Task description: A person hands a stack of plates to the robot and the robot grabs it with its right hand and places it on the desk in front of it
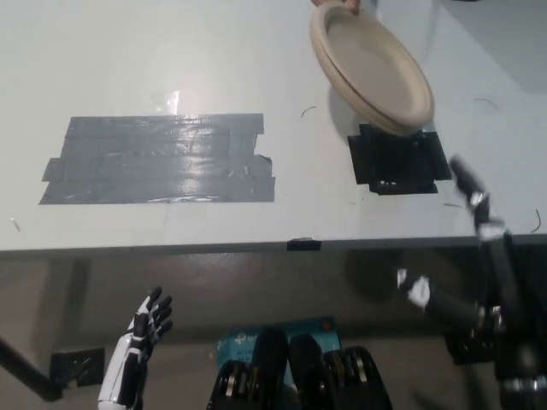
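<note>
A stack of beige plates (369,64) hangs tilted above the far right of the desk (171,51). A person's hand (335,4) holds it by its top edge at the picture's upper border. My black right hand (483,273) is raised at the desk's front right edge, open, with fingers (466,184) reaching up toward the plates but still apart from them. Nothing is in it. My white left hand (141,342) rests low at the lower left, below the desk's edge, open with fingers spread.
A wide patch of grey tape (162,160) covers the desk's left middle. A square of black tape (399,160) lies just under the plates' lower rim. A small black tab (303,244) sits on the front edge. A blue box (248,342) lies on the floor below.
</note>
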Available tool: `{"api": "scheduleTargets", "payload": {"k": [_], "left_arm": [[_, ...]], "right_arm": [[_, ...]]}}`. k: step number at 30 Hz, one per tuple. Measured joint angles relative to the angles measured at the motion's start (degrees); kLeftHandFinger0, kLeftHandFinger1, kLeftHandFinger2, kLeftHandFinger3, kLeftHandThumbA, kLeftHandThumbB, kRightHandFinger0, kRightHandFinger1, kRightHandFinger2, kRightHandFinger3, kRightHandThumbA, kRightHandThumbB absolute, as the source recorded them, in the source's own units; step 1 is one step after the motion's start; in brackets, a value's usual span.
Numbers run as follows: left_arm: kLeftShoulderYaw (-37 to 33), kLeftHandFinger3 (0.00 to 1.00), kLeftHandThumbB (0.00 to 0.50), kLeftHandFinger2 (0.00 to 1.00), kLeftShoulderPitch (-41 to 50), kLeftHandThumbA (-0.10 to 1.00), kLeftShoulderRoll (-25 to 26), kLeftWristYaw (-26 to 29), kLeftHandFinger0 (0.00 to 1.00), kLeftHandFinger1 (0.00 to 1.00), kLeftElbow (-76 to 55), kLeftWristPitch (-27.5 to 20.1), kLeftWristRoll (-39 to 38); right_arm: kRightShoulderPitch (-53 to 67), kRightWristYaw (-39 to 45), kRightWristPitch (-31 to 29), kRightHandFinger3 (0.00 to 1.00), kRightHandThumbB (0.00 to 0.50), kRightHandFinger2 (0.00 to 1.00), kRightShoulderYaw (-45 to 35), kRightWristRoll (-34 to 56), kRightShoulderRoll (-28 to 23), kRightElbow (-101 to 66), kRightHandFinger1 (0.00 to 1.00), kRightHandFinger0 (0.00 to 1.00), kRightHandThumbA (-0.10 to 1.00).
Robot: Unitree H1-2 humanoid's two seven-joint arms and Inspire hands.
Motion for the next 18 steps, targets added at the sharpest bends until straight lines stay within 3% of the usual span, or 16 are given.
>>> {"api": "scheduleTargets", "payload": {"k": [6, 9, 18], "left_arm": [[0.0, 1.0, 0.233, 1.0, 0.2, 1.0, 0.0, 0.0, 1.0, 1.0, 0.0, 0.0, 0.0], [0.0, 1.0, 0.243, 1.0, 0.2, 1.0, 0.0, 0.0, 1.0, 1.0, 0.0, 0.1, 0.0], [-0.1, 1.0, 0.248, 1.0, 0.2, 1.0, 0.0, 0.0, 1.0, 1.0, 0.0, -0.1, 0.1]], "right_arm": [[-7.7, -1.6, 0.0, 1.0, 0.294, 1.0, 0.0, -7.3, 0.0, 1.0, 1.0, 1.0, 0.94], [-10.8, -2.3, 0.1, 1.0, 0.308, 1.0, 0.0, -10.6, -0.1, 2.8, 1.0, 1.0, 0.91], [-22.9, -4.9, 1.4, 1.0, 0.357, 1.0, 1.1, -20.8, -1.5, 19.3, 1.0, 1.0, 0.9]]}}
